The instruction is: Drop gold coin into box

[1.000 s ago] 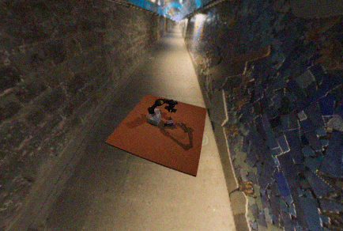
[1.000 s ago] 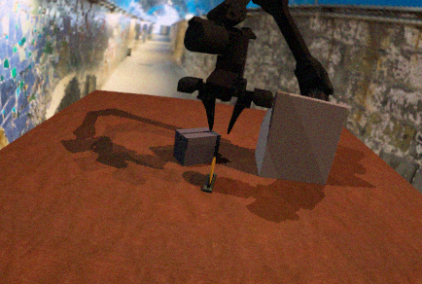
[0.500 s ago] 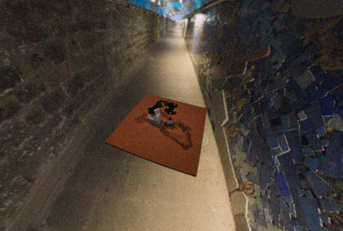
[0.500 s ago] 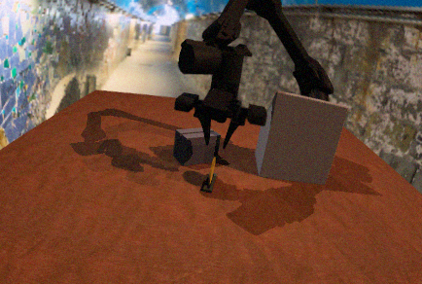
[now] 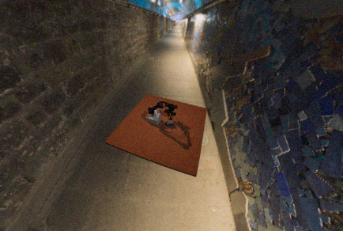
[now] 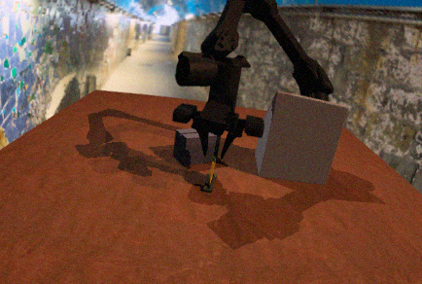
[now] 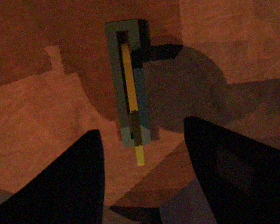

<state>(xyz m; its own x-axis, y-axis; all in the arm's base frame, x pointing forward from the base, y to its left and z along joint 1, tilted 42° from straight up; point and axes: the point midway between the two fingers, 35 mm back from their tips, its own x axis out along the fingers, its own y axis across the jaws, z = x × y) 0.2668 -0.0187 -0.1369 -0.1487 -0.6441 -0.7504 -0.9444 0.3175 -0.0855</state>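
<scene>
The gold coin (image 6: 212, 170) (image 7: 129, 82) stands on edge in the dark-green holder (image 6: 208, 187) (image 7: 113, 47), seen nearly edge-on. My gripper (image 6: 216, 156) (image 7: 143, 134) points down, its fingers partly open with a gap between them and nothing held. In the wrist view the coin lies mostly beyond the fingertips, sideways between the two fingers; its near end is lit yellow. In the exterior view the fingertips are at about the height of the coin's top or above it; the exact gap is unclear. The grey slotted box (image 6: 197, 150) (image 5: 169, 123) stands behind the holder, partly hidden by the fingers.
A large pale grey block (image 6: 300, 141) (image 5: 154, 118) stands to the right of the gripper in the exterior view, close to its side. The box's corner (image 7: 183, 204) shows at the bottom of the wrist view. Arm shadows cross the orange-brown mat (image 5: 145, 138) (image 6: 82, 219).
</scene>
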